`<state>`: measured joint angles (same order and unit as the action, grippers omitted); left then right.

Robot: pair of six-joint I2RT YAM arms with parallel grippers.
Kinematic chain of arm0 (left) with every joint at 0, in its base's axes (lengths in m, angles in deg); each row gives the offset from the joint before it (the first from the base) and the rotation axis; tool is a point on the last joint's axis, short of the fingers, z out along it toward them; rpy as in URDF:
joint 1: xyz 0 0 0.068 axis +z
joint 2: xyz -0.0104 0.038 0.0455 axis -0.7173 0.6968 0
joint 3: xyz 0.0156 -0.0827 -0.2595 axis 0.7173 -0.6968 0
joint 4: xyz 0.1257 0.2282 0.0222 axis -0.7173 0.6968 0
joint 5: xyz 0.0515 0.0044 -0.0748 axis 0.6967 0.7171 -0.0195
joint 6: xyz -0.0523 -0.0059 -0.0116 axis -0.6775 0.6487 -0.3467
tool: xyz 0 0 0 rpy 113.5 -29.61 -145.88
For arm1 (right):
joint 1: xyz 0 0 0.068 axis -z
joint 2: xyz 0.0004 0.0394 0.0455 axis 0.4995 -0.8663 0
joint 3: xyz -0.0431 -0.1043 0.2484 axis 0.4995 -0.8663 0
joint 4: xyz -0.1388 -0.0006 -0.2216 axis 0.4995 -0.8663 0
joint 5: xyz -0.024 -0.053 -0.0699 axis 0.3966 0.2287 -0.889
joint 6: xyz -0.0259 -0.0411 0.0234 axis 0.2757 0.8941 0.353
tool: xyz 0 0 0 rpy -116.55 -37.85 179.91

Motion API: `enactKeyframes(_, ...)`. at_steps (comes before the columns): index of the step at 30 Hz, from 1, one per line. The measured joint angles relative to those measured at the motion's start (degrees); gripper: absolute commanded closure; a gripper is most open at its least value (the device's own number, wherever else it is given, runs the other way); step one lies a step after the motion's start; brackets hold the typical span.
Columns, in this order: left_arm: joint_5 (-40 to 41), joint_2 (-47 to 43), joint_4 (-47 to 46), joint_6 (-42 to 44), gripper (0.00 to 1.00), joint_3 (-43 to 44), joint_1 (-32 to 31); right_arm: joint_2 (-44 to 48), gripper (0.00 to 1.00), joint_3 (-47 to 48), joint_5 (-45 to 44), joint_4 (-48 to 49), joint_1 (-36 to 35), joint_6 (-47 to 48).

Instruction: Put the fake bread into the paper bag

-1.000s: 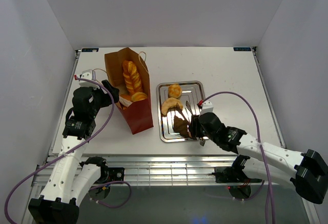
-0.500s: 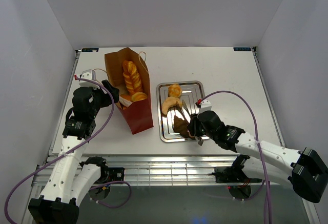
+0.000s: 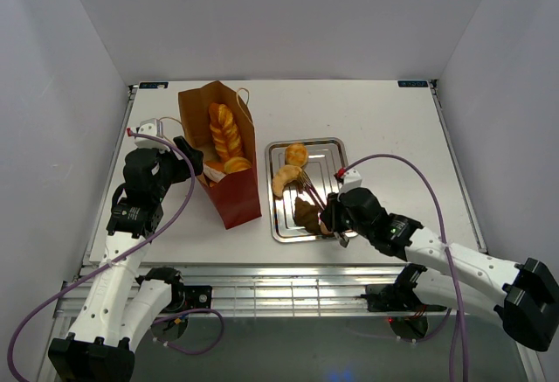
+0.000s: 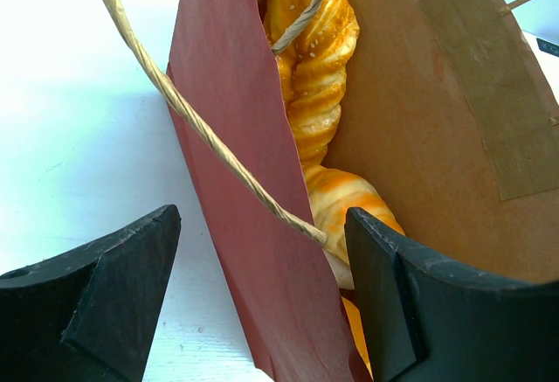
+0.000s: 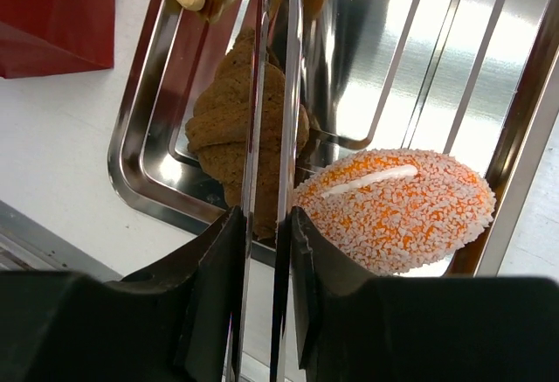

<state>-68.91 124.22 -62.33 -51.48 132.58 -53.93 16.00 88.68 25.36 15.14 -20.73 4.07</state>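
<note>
The red paper bag (image 3: 229,159) stands open at the left with a braided loaf (image 3: 224,130) and a round roll (image 3: 236,164) inside. In the left wrist view my left gripper (image 4: 262,260) is open and straddles the bag's red wall (image 4: 236,181), with the loaf (image 4: 314,59) just inside. My right gripper (image 3: 334,220) is shut on the metal tongs (image 5: 293,67), whose arms are squeezed close and run over a dark brown croissant (image 5: 223,128). A sprinkled orange-pink roll (image 5: 393,210) lies beside it. A golden croissant (image 3: 285,179) and a round roll (image 3: 296,153) lie further back.
The silver tray (image 3: 332,150) holds the loose pastries to the right of the bag; its rim (image 5: 131,172) is near my right fingers. A cord handle (image 4: 201,128) crosses the bag wall. Grey walls enclose the white table (image 3: 393,137).
My right gripper has stayed almost in place and squeezed the tongs shut, and their tips have swung toward the golden croissant, which sits slightly further left. The left arm has not moved.
</note>
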Motion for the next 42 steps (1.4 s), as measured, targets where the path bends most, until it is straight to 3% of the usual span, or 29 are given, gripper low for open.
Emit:
enactKeyframes(24, 0.0, 0.4, 0.0, -0.1, 0.14, 0.0, 0.0, 15.2, 0.76, 8.7, 0.5, -11.2, 0.0, 0.4)
enactKeyframes(42, 0.0, 0.4, -0.1, -0.2, 0.14, 0.0, -0.2, 14.3, 0.77, 21.3, 6.3, -12.7, 0.0, 4.5)
